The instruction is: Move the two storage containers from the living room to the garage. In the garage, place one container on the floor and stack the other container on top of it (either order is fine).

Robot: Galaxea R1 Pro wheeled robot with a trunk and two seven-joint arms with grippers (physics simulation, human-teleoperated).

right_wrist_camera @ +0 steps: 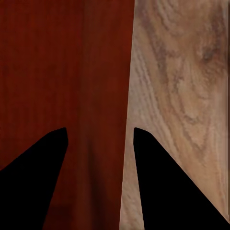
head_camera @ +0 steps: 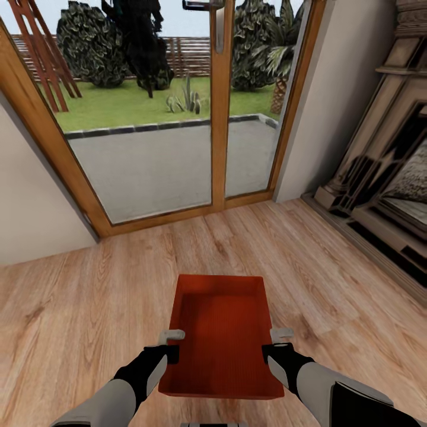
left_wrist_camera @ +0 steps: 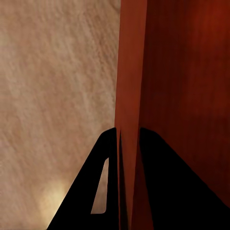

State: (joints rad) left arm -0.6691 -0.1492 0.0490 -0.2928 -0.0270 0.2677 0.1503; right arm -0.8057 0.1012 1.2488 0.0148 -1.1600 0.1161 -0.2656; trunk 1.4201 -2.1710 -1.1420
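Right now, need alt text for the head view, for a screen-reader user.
An orange-red storage container, open-topped and empty, is gripped by its two long walls, the left gripper and right gripper one on each side, over a light wood plank floor. Ahead, wood-framed glass doors look onto a paved patio and garden; a fireplace stands at right.

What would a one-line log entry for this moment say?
place: living room, by glass doors | held: storage container | left hand: gripping wall | right hand: straddling wall

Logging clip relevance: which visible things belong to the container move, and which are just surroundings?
Job:
storage container, gripped on both side walls
left gripper
right gripper

Surroundings:
wood plank floor
glass doors
fireplace
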